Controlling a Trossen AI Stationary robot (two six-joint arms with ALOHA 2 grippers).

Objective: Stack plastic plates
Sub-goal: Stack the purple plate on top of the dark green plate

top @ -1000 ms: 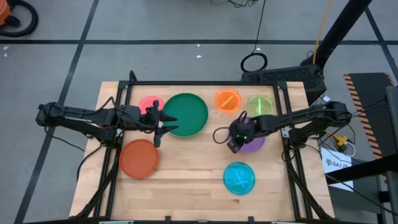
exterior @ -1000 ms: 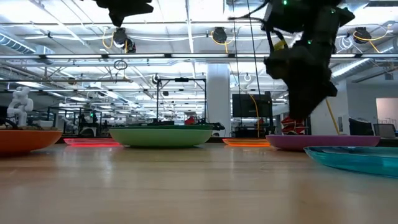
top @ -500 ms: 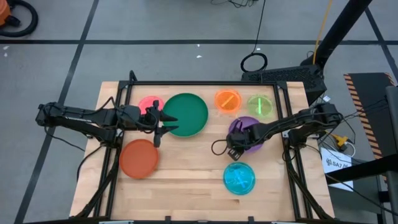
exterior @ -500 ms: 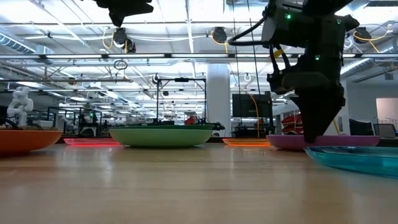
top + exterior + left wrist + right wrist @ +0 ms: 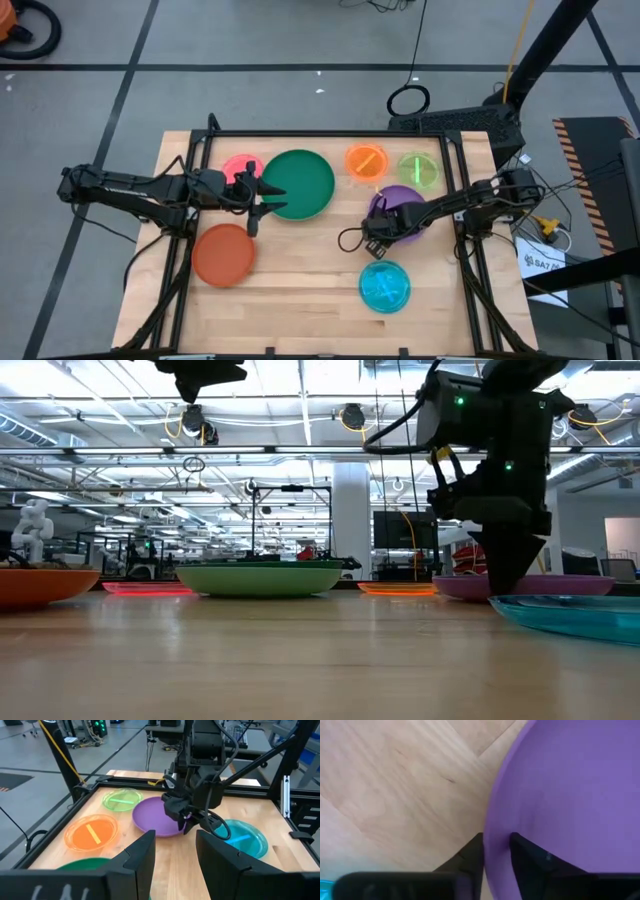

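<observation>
Your right gripper [image 5: 496,851] straddles the purple plate's [image 5: 570,795] rim, one finger inside, one outside, not yet clamped; plate body lies ahead of it, flat on tabletop [image 5: 400,785]. Blue plate [image 5: 385,285] sits just behind. Left gripper [image 5: 255,203] waits open beside dark green plate [image 5: 300,182], farther off.

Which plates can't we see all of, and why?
High view: round pink plastic plate, partly under the left arm.
High view: round purple plastic plate, partly under the right arm.
Low view: round translucent blue plastic plate, cut off by the picture's right edge.
</observation>
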